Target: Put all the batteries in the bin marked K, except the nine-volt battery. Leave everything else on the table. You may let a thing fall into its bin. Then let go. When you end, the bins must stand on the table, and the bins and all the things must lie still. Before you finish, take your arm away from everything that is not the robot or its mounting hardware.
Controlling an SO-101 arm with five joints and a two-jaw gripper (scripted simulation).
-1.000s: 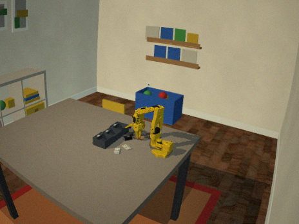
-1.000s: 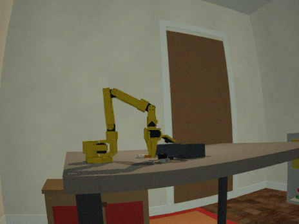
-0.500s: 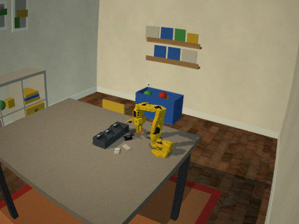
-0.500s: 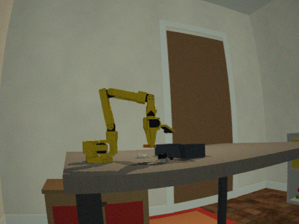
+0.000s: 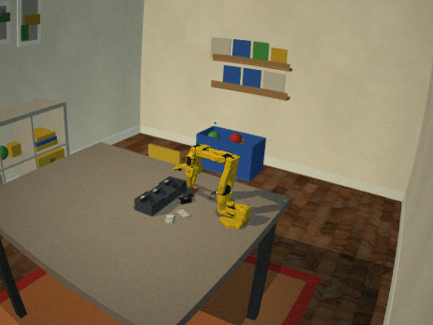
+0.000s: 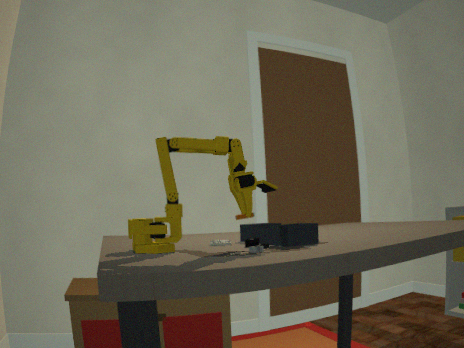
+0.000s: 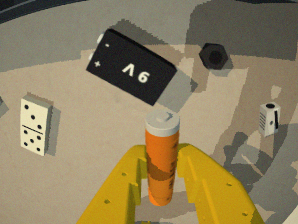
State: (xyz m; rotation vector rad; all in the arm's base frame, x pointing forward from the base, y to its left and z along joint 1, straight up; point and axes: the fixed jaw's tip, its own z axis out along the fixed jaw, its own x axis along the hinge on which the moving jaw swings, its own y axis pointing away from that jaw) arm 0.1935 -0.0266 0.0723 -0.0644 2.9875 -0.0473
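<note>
My gripper (image 7: 161, 165) (image 5: 190, 185) (image 6: 245, 214) is shut on a small orange battery (image 7: 161, 152) (image 6: 244, 216) with a grey cap and holds it level, a little above the table. Below it lies the black nine-volt battery (image 7: 136, 70) (image 5: 186, 199), flat on the table. The dark grey row of bins (image 5: 160, 195) (image 6: 279, 233) stands just beyond the gripper. I cannot read the bins' letters in any view.
A white domino (image 7: 35, 124) (image 5: 183, 213) and another small white piece (image 5: 169, 218) lie on the table near the bins. A black hex nut (image 7: 214, 56) and a small white pencil sharpener (image 7: 269, 117) lie to the right in the wrist view. The arm's base (image 5: 234, 215) stands near the table's right edge.
</note>
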